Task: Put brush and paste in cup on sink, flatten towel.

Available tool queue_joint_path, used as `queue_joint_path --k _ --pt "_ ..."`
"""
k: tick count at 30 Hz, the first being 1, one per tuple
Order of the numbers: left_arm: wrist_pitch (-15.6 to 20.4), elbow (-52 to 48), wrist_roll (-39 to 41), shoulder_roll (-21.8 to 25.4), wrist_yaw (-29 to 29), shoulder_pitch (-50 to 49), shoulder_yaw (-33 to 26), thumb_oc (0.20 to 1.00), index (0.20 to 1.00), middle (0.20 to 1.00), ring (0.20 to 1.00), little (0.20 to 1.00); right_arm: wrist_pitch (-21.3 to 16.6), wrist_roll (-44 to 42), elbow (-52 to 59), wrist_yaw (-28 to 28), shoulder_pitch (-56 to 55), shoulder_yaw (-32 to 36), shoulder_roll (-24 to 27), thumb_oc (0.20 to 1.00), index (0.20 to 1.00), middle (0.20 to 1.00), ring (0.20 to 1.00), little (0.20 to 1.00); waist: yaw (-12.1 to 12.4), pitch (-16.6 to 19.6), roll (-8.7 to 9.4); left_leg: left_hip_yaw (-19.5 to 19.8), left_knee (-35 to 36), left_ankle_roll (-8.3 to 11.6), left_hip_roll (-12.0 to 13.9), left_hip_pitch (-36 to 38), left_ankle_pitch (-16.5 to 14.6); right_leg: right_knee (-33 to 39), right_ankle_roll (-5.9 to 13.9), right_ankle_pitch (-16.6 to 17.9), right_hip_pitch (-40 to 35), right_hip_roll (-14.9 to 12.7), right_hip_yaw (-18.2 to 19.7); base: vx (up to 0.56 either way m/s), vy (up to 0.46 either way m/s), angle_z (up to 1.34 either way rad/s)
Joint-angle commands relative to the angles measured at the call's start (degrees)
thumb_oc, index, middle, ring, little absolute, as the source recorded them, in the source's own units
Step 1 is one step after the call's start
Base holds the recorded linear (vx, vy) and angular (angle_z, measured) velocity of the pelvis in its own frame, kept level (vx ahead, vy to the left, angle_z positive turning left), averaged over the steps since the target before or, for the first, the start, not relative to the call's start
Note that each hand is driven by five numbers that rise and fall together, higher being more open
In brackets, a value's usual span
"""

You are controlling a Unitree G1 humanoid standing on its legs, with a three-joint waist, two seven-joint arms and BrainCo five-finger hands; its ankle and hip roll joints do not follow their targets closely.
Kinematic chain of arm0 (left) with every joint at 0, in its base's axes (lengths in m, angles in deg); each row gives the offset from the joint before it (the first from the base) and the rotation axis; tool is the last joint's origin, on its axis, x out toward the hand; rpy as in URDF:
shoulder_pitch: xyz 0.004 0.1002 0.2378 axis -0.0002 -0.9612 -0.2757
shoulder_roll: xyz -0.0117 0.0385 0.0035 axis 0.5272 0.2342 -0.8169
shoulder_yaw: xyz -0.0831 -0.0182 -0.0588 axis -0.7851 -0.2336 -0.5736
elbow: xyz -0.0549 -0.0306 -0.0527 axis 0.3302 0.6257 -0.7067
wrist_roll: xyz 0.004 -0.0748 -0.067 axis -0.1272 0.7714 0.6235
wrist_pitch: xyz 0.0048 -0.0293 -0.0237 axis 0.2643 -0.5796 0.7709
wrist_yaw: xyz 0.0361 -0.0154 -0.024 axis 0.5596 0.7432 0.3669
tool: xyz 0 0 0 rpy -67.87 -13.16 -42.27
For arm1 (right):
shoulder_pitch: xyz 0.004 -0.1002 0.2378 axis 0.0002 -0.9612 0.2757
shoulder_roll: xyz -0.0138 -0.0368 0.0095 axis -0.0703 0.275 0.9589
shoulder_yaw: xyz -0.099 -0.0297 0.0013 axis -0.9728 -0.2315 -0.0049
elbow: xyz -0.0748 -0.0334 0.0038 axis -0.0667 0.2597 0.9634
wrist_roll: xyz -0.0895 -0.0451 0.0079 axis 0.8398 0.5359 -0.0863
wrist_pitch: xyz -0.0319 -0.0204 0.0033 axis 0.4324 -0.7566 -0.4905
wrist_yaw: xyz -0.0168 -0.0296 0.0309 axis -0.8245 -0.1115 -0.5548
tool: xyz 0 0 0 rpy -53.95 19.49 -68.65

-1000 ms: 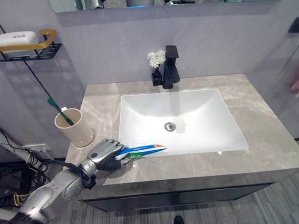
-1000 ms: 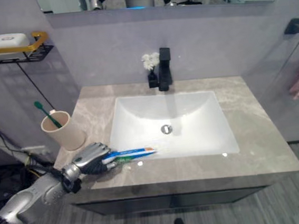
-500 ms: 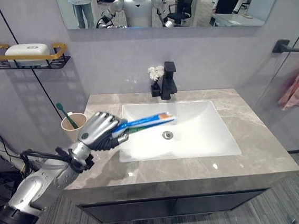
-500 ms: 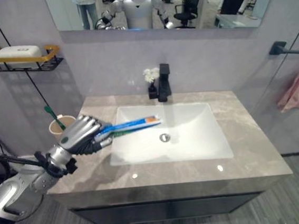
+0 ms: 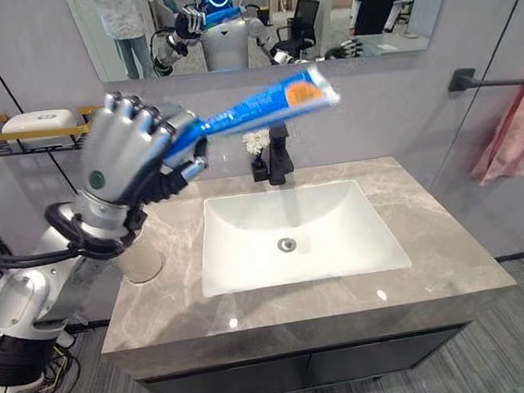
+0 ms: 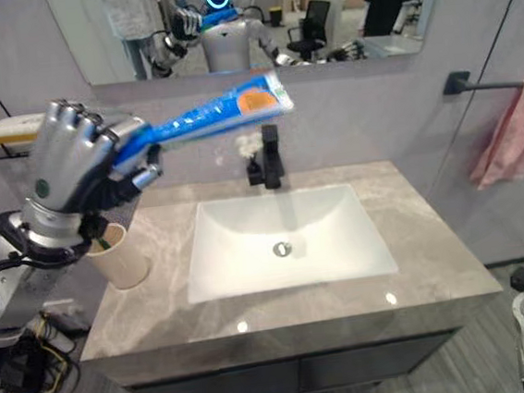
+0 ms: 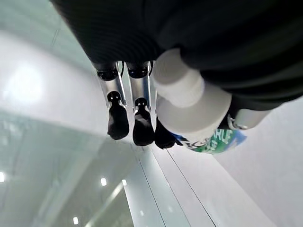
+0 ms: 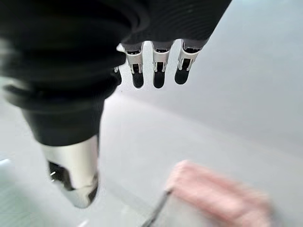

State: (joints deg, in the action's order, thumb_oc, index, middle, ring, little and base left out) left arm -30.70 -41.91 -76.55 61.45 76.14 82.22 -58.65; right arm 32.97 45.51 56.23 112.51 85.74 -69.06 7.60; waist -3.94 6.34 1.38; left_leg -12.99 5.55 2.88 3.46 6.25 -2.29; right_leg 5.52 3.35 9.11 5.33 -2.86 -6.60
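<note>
From the head, the left hand (image 5: 124, 159) is raised above the counter's left side, fingers curled round a blue toothpaste tube (image 5: 263, 105) that points right over the white sink (image 5: 289, 236), while the cup (image 6: 119, 257) with a green toothbrush (image 6: 102, 238) stands on the counter (image 5: 436, 263) at left and a pink towel (image 5: 516, 130) hangs far right. The left wrist view shows the tube's white cap (image 7: 182, 97) gripped beside the dark fingertips (image 7: 118, 123). The right wrist view shows the right hand (image 8: 156, 71) with fingers straight and empty, the towel beyond.
</note>
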Motion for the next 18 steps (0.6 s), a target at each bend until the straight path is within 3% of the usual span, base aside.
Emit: queue_joint_path --k 1,4,7,11,13,14,18 --pt "-3.5 1.2 1.0 1.6 2.3 8.1 0.0 0.2 0.2 0.2 0.2 0.2 -2.1 -5.1 3.8 -12.9 6.4 -7.5 3.7 1.0 1.0 1.0 1.0 1.0 -0.2 2.4 2.1 3.3 -0.5 1.67 0.9 -3.5 2.0 -0.5 5.32 -2.9 -5.9 -2.5 0.1 -0.05 -0.01 -0.05" --pt "-3.9 1.1 1.8 1.6 -0.2 9.6 1.2 0.2 0.2 0.2 0.2 0.2 0.7 -7.2 9.4 -24.5 9.4 -16.0 7.5 1.0 1.0 1.0 1.0 1.0 0.3 2.4 2.8 3.1 -0.5 1.75 1.0 -3.3 2.2 -0.5 5.16 -2.8 -6.1 -2.5 0.1 -0.02 -0.005 -0.03" --pt "-3.0 0.3 2.8 0.7 -1.3 11.2 3.0 0.2 0.2 0.2 0.2 0.2 -0.1 -21.7 13.7 -35.2 14.5 -25.5 7.0 1.0 1.0 1.0 1.0 1.0 1.2 2.1 3.02 2.9 -0.5 1.77 0.9 -3.1 2.8 -0.5 4.95 -2.4 -6.4 -2.5 0.2 -0.03 0.008 0.01" --pt "-3.6 1.5 3.1 0.9 -1.5 13.3 6.9 0.2 0.2 0.2 0.2 0.2 0.3 -28.9 13.3 -36.0 22.8 -34.8 2.3 1.0 1.0 1.0 1.0 1.0 2.3 2.1 3.0 3.1 -0.5 1.75 0.8 -3.0 2.6 -0.5 4.94 -2.6 -6.5 -2.6 0.0 -0.01 0.004 -0.01" --pt "-3.4 0.9 3.2 0.3 -1.4 13.5 7.9 0.2 0.2 0.2 0.2 0.2 -0.5 -33.9 14.6 -36.5 26.3 -38.2 -2.4 1.0 1.0 1.0 1.0 1.0 2.9 1.8 3.08 3.3 -0.5 1.65 0.7 -2.9 2.6 -0.5 4.83 -2.7 -6.6 -2.8 -0.2 0.0 0.0 0.0" --pt "-3.1 -0.1 3.5 -1.0 -1.3 13.2 8.6 0.2 0.2 0.2 0.2 0.2 -1.3 -37.1 15.3 -36.8 29.5 -41.2 -7.9 1.0 1.0 1.0 1.0 1.0 3.6 1.7 3.16 3.4 -0.5 1.64 0.7 -3.0 2.8 -0.5 4.74 -2.8 -6.8 -3.0 -0.6 -0.01 0.027 0.05" --pt "-1.8 -2.7 4.4 -2.6 -1.5 11.9 10.4 0.2 0.2 0.2 0.2 0.2 -2.3 -40.2 18.1 -37.8 34.1 -45.4 -11.8 1.0 1.0 1.0 1.0 1.0 4.6 1.2 3.56 4.0 -0.5 1.66 0.5 -3.3 3.0 -0.5 4.68 -2.7 -6.9 -3.2 -1.3 -0.02 0.012 0.03"
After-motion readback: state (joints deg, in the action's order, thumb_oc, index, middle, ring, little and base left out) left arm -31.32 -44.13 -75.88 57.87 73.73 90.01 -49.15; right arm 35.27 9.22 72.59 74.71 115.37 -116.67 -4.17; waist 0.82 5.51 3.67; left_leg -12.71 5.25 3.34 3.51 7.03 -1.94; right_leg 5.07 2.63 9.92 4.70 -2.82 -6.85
